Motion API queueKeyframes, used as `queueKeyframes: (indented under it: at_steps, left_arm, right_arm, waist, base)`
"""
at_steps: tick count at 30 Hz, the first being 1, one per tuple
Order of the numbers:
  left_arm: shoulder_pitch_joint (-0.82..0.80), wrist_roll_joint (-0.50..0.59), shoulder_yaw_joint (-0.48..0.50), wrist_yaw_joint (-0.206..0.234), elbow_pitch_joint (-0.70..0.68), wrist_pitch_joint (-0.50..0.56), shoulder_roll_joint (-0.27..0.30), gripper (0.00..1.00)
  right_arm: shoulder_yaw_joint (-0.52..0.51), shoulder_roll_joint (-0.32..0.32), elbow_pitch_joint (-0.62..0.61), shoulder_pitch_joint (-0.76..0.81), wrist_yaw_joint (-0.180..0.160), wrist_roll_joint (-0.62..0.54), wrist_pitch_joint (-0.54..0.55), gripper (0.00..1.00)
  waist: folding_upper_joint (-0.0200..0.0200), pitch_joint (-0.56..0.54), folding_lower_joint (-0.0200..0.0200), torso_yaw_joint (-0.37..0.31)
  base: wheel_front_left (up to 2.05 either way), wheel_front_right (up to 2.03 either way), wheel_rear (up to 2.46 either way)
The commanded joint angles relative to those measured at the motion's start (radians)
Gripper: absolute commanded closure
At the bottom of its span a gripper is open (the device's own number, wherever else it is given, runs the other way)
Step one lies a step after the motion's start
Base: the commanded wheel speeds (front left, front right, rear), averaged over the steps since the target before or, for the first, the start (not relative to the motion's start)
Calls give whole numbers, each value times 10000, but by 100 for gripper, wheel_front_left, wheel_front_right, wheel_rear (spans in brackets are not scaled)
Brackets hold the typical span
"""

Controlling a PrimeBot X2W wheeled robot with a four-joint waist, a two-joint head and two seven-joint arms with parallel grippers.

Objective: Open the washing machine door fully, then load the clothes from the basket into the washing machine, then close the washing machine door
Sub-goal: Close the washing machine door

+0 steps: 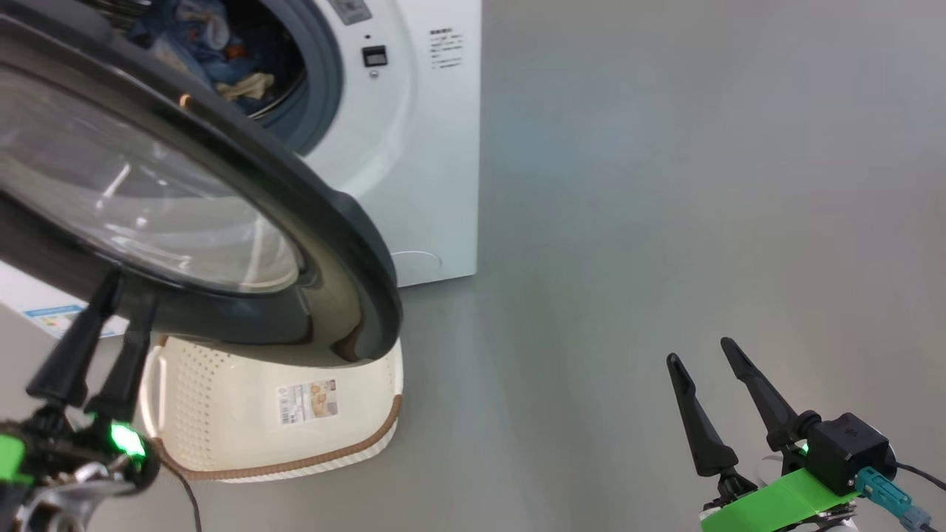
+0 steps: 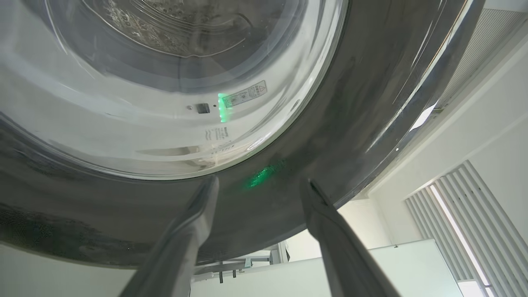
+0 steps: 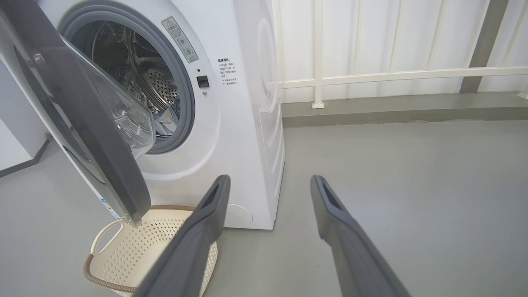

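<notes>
The white washing machine (image 1: 414, 148) stands at the top left with its door (image 1: 310, 214) swung partly open, the black rim and glass bowl hanging over the basket (image 1: 222, 414). Light-blue and cream clothes (image 1: 214, 44) lie inside the drum. In the right wrist view the basket (image 3: 140, 243) looks empty. My left gripper (image 1: 131, 292) is open at the lower left, its fingertips up against the underside of the door's black rim (image 2: 350, 123). My right gripper (image 1: 701, 350) is open over bare floor at the lower right, holding nothing, well away from the machine (image 3: 243, 123).
Grey floor spreads to the right of the machine. A white railing and wall panels (image 3: 371, 76) run behind it. The round filter cap (image 1: 417, 260) sits low on the machine's front. The door overhangs only the back part of the basket.
</notes>
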Motion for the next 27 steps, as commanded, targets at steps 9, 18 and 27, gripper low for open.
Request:
queueKeyframes:
  at_steps: [9, 18, 27]
  left_arm:
    - [944, 731, 583, -185, -977, -500, -372, 0]
    - [1351, 4125, 375, -190, -1988, -2565, -574, 0]
    - [2242, 10163, -1163, -120, -2358, -6012, 33, 0]
  right_arm:
    - [80, -158, -377, 47, 16, 1, 119, 0]
    - [30, -211, -507, 95, 16, 44, 209, 0]
    - [-55, -241, -554, 191, 16, 40, 246, 0]
  waist:
    - [0, -255, 0, 639]
    - [0, -304, 0, 857]
    - [0, -417, 0, 935]
  base:
    - [0, 0, 0]
    - [0, 0, 0]
    - [0, 0, 0]
